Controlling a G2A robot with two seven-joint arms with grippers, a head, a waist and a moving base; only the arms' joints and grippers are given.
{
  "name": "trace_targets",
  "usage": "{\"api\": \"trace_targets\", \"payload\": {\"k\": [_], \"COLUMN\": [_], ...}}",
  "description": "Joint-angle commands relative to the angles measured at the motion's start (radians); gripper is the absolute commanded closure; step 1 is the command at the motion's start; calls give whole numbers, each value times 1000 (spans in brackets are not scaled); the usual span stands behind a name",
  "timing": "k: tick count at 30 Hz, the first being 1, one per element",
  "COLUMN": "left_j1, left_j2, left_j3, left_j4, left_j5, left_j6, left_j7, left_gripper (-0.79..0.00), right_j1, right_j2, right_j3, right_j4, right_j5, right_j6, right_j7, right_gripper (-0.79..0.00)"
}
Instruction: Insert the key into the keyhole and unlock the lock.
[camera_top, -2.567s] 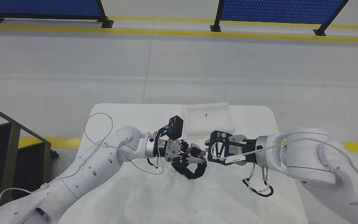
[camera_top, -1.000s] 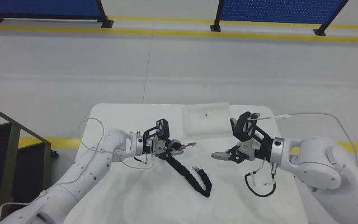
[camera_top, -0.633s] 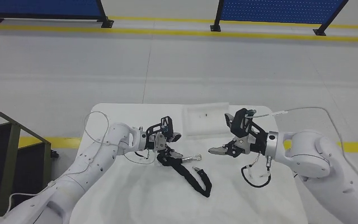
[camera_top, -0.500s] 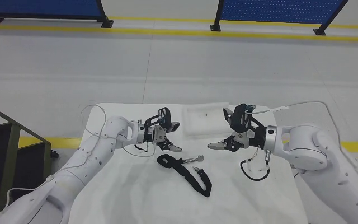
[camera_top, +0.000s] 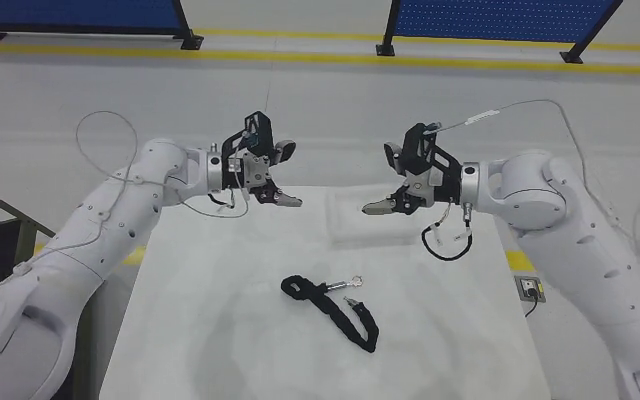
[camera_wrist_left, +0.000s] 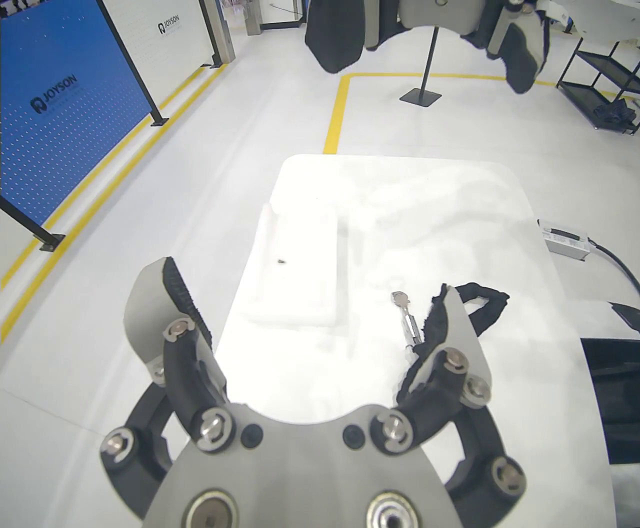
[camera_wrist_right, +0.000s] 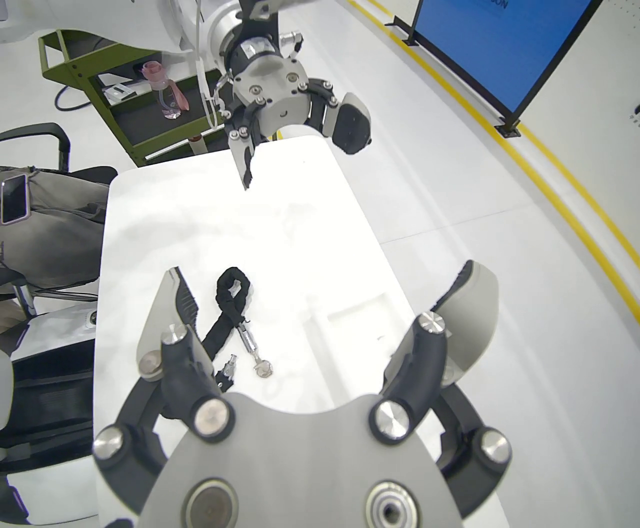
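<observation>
- Table (camera_top: 190, 330): white top, rounded corners. It carries the lock, the key and the tray.
- Left gripper (camera_top: 289, 177): I log the pincer as spread wide, with nothing between the pads. It hangs over the far edge of the table, to the left of the tray and well apart from the lock. Its own wrist view (camera_wrist_left: 306, 279) looks between the two fingers down at the tray and the key.
- Lock (camera_top: 325, 300): a black fabric-sleeved chain lying flat near the middle of the table, running on a slant from a loop at its left end towards the near right. No gripper touches it. The right wrist view shows the loop and sleeve (camera_wrist_right: 220, 327) with two bare silver ends lying just beside each other, not joined.
- Key (camera_top: 352, 284): silver, flat on the table just right of the loop. Its head (camera_wrist_right: 262, 370) sticks out of the longer silver end piece. I cannot tell how deep the blade sits.
- Tray (camera_top: 345, 225): shallow and white, at the far side of the table, with one small dark speck inside.
- Right gripper (camera_top: 382, 180): pincer wide apart and holding nothing. It hangs above the tray's far edge and faces the left gripper across a gap.
</observation>
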Motion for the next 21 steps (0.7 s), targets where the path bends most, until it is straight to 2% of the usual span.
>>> {"api": "trace_targets", "payload": {"k": [1,4,11,15,21], "left_j1": [-51,-101,-158,-186,-185], "left_j2": [16,34,60,72,73], "left_j3": [38,62,62,62,62], "left_j4": [6,5,1,5,4], "left_j5": [-43,-113,-284,-340,-352], "left_j6": [0,0,0,0,0], "left_j7": [-7,-12,-124,-207,-210], "left_gripper": [-785,-785,-785,-785,-784], "right_j1": [68,140,245,280,280], "right_j2": [-15,-33,-59,-66,-66], "right_j3": [-28,-58,-86,-93,-93], "right_j4": [53,125,228,263,264], "right_j5": [34,78,149,161,162], "right_j6": [-20,-26,-73,-101,-102], "right_j7": [25,63,107,124,124], "right_gripper": [-785,-785,-785,-785,-784]}}
